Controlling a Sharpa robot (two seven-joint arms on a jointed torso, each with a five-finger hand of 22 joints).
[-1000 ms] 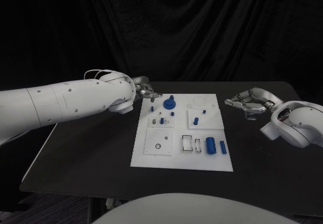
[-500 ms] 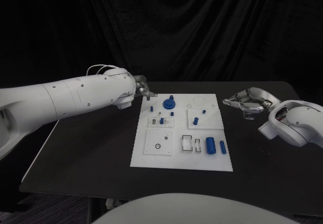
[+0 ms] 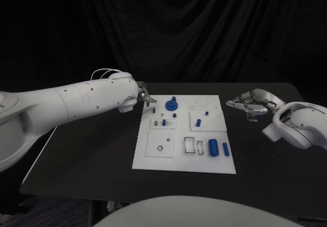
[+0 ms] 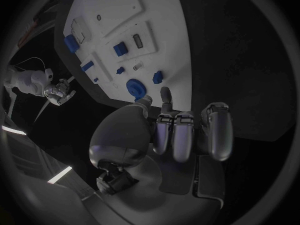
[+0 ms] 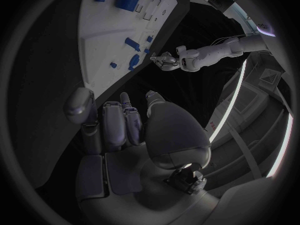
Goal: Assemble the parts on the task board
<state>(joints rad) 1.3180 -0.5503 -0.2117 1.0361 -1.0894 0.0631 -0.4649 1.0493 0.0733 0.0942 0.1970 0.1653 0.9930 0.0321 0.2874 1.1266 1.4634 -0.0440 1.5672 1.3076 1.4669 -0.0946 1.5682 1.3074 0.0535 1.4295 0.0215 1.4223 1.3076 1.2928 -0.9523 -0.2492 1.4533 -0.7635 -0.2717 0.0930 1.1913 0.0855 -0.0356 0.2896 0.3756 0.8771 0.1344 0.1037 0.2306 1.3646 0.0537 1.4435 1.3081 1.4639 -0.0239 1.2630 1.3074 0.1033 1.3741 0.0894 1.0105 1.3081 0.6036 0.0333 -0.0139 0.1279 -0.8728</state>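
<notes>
The white task board [image 3: 158,156] lies mid-table with several blue parts on it: a round knob [image 3: 171,105], small pegs [image 3: 198,122] and two cylinders [image 3: 213,146] near the front right. My left hand [image 3: 144,96] hovers just off the board's far left corner, mostly hidden behind its forearm. In the left wrist view that hand [image 4: 182,130] has loosely bent fingers with nothing in them, and the knob [image 4: 135,88] lies just beyond the fingertips. My right hand [image 3: 248,105] hangs to the right of the board, fingers closed and empty, as the right wrist view also shows [image 5: 119,117].
The board [image 4: 150,10] carries raised white plates with slots and holes [image 3: 160,142]. Bare black tabletop [image 3: 89,151] runs round the board on all sides. A dark curtain closes off the back.
My left arm has swung and its hand has come down a little at the board's far left corner. The right hand and the parts have not moved.
</notes>
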